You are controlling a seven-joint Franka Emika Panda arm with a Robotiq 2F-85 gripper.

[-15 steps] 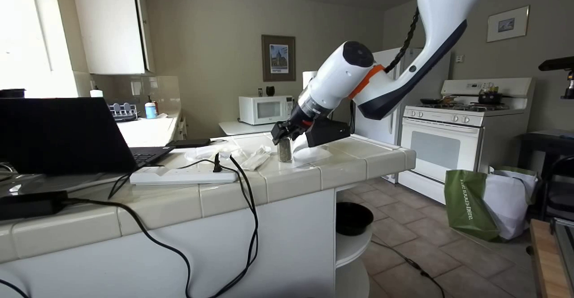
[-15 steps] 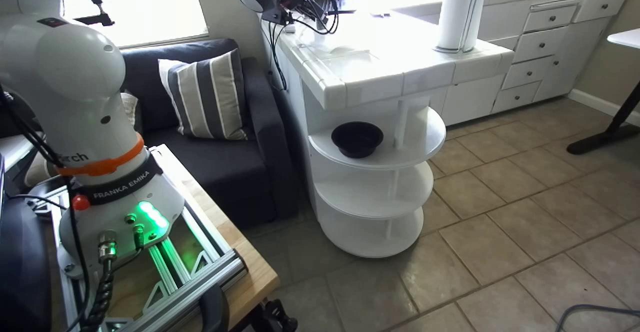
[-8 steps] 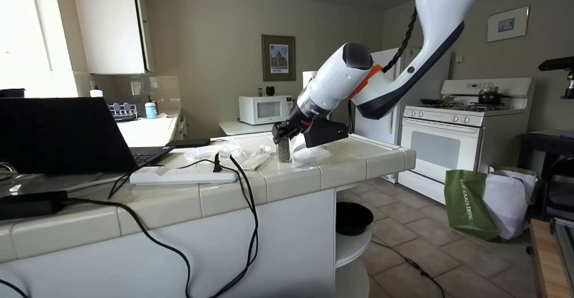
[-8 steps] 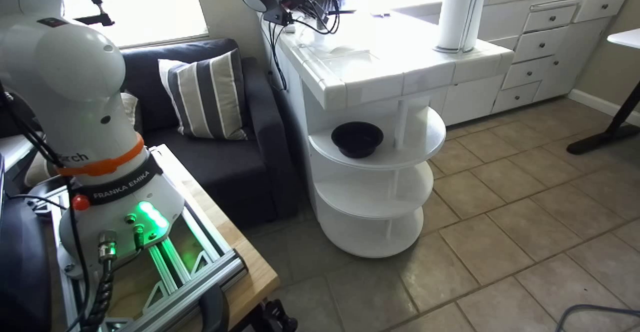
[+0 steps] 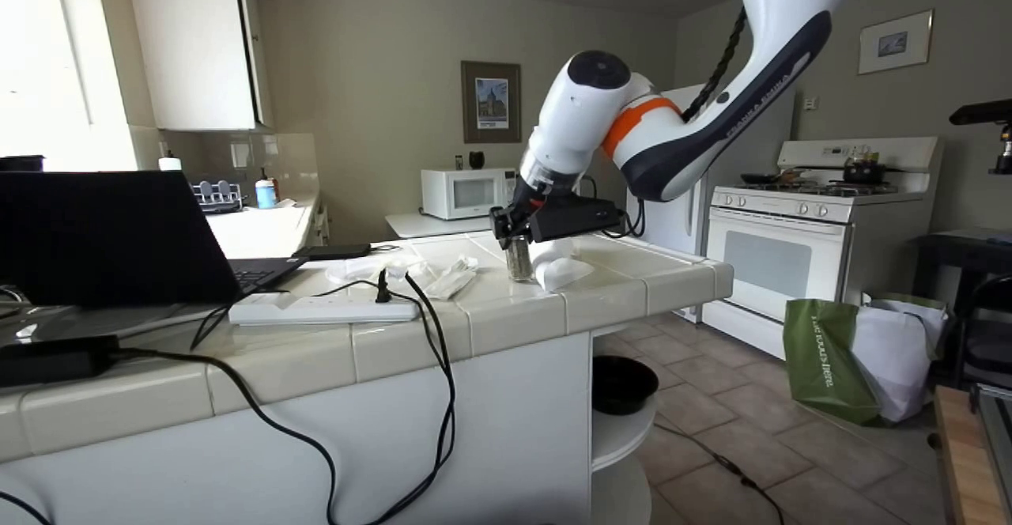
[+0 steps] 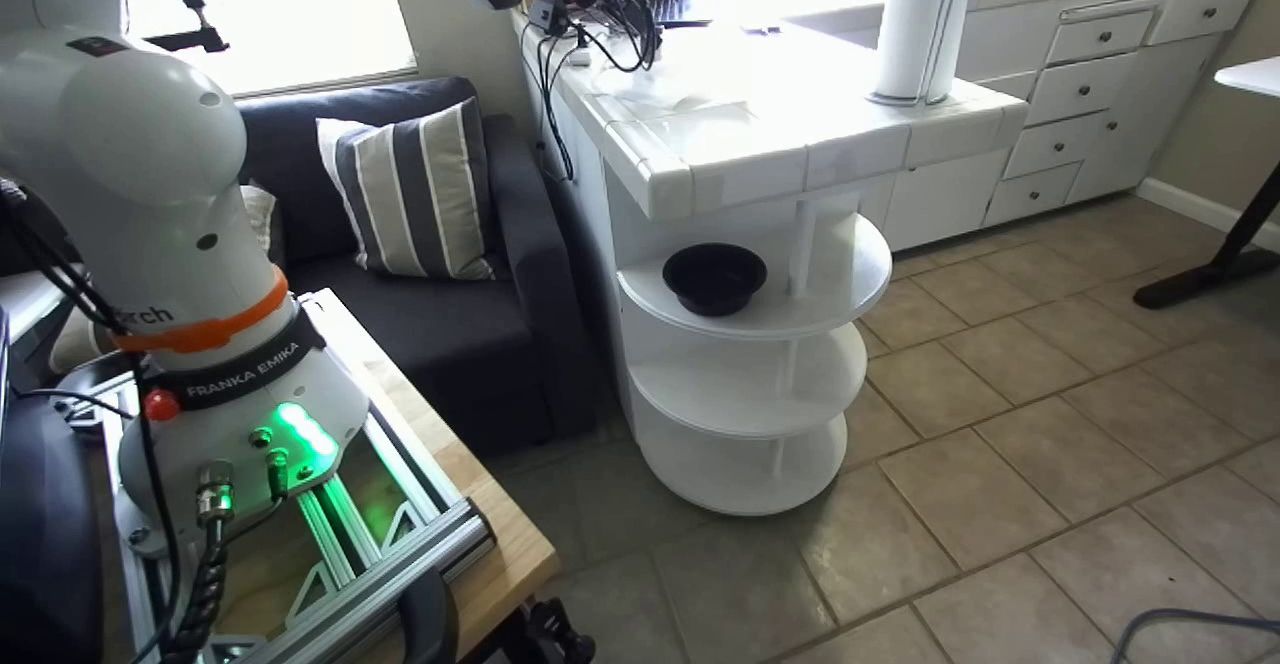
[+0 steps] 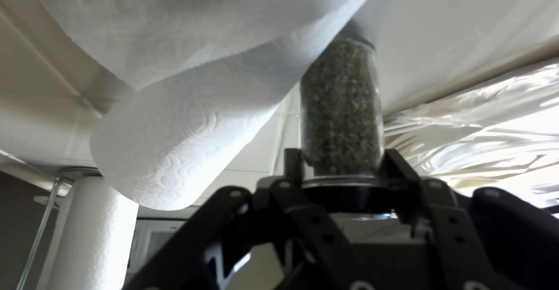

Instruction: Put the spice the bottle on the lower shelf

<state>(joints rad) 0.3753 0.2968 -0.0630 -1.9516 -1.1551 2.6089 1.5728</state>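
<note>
The spice bottle is small and clear, with grey-green contents and a dark cap. In an exterior view it leans slightly at the countertop; I cannot tell whether its base touches the tiles. My gripper is shut around its cap end. In the wrist view the fingers press on both sides of the spice bottle just by the cap. The lower shelf is a white rounded board under the upper shelf at the island's end, with one more board below. The bottle is hidden in that view.
A loose paper towel sheet hangs right beside the bottle, and the roll stands behind. Plastic wrapping, a power strip with cables and a laptop lie nearby. A black bowl sits on the upper shelf.
The wrist has swung to a steeper angle and shifted slightly right in an exterior view. The bottle has moved right with the gripper and now leans; it stood upright before.
</note>
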